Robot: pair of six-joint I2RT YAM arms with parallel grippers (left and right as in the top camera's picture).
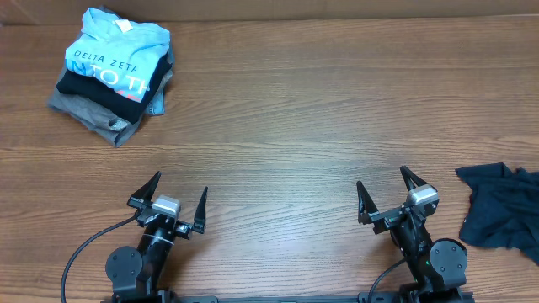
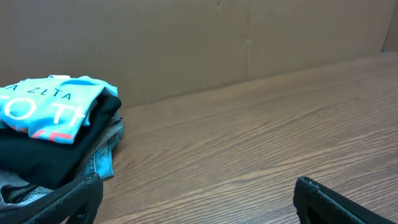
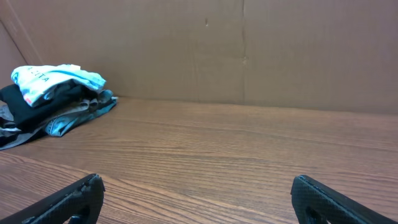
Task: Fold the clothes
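The dark navy T-shirt [image 1: 504,206] lies crumpled at the table's right edge in the overhead view, partly cut off by the frame. It does not show in either wrist view. My right gripper [image 1: 386,190] is open and empty near the front edge, a short way left of the shirt; its fingertips frame bare wood in the right wrist view [image 3: 196,190]. My left gripper [image 1: 178,194] is open and empty near the front left, with its fingertips wide apart over bare wood in the left wrist view [image 2: 199,196].
A pile of folded clothes stands at the back left: a light blue "DELTA ZETA" shirt [image 1: 114,50] on top, a black garment and a grey one [image 1: 80,105] beneath. The pile also shows in the left wrist view [image 2: 46,109] and the right wrist view [image 3: 53,84]. A cardboard wall [image 3: 249,50] backs the table.
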